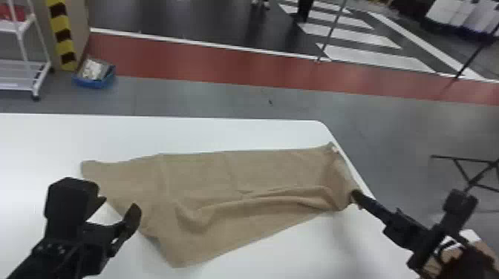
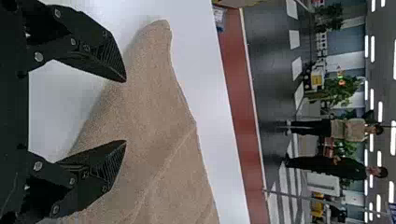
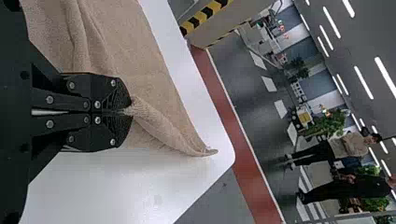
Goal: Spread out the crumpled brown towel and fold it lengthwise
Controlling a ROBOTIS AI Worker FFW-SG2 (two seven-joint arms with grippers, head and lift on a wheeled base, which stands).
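The brown towel lies stretched across the table, its far part fairly flat and its near part rumpled in long folds. By its left end is my left gripper, fingers apart and nothing between them. In the left wrist view, the left gripper stands open over the towel. At the towel's right edge, my right gripper pinches the cloth. In the right wrist view, the right gripper is shut on a gathered bit of the towel, which runs to a corner near the table's corner.
The white table has its right edge right beside the towel. Beyond it on the floor are a blue bin and a white rack at the far left. A black metal frame stands off to the right.
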